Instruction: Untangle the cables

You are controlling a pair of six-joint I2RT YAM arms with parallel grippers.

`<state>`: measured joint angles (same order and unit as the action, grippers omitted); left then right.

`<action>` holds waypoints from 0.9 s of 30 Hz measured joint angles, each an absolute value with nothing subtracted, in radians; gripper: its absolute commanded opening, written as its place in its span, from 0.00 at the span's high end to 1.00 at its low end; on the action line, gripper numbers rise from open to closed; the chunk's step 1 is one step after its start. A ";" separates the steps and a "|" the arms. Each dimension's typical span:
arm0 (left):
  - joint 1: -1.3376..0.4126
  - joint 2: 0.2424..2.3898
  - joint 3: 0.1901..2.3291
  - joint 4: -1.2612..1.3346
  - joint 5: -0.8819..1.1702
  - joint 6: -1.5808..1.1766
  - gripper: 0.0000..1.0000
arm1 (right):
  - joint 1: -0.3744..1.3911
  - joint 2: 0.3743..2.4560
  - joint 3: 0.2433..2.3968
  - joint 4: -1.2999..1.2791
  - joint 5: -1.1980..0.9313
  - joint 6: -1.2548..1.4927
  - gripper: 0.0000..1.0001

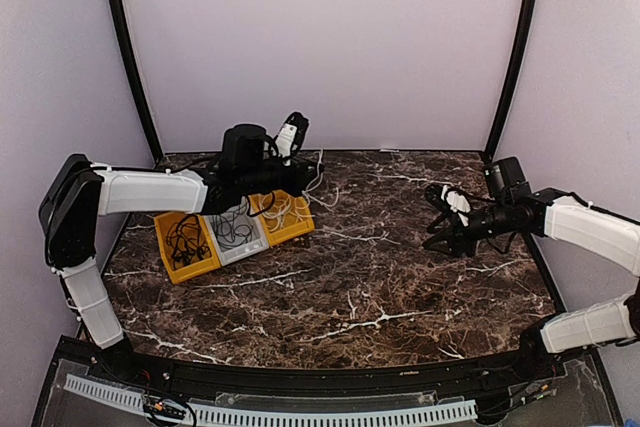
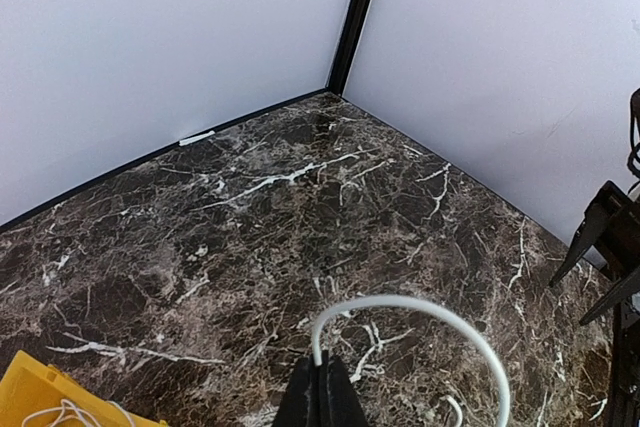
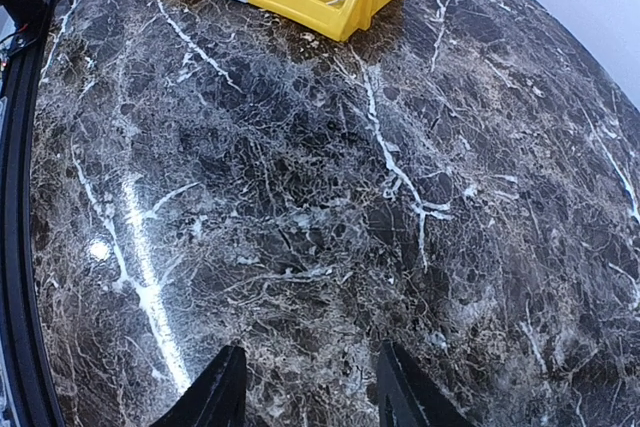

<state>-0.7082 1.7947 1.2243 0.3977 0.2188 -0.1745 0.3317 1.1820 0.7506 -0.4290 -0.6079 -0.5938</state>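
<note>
My left gripper [image 1: 309, 176] reaches over the bins at the back left and is shut on a white cable [image 1: 321, 169]. In the left wrist view the shut gripper [image 2: 322, 375] pinches that cable's end, and the white cable [image 2: 420, 304] arcs up and to the right above the marble. More white cables [image 1: 283, 209] lie in the right yellow bin [image 1: 298, 229], a grey cable [image 1: 235, 228] in the middle pale bin, and black cables [image 1: 184, 241] in the left yellow bin. My right gripper [image 1: 440, 233] is open and empty, well above the marble at the right [image 3: 310, 389].
The three bins stand side by side; they show at the top of the right wrist view [image 3: 330, 2]. A yellow bin corner [image 2: 35, 395] shows in the left wrist view, as does the right arm [image 2: 610, 237]. Walls and black posts close the back.
</note>
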 measured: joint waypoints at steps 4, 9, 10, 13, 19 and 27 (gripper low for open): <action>-0.669 1.795 1.224 0.386 0.216 -0.162 1.00 | 0.332 1.182 0.751 -0.413 -0.608 -0.594 0.53; -0.608 1.813 1.224 0.387 0.216 -0.154 1.00 | 0.332 1.182 0.750 -0.403 -0.606 -0.595 0.53; -0.596 1.822 1.224 0.389 0.216 -0.152 1.00 | 0.332 1.182 0.749 -0.402 -0.605 -0.597 0.53; -0.563 1.864 1.224 0.396 0.222 -0.146 1.00 | 0.331 1.182 0.749 -0.399 -0.605 -0.602 0.53; -0.524 1.975 1.224 0.401 0.216 -0.107 1.00 | 0.332 1.182 0.748 -0.397 -0.603 -0.612 0.53; -0.522 2.013 1.249 0.295 0.136 -0.038 1.00 | 0.332 1.182 0.742 -0.396 -0.601 -0.619 0.54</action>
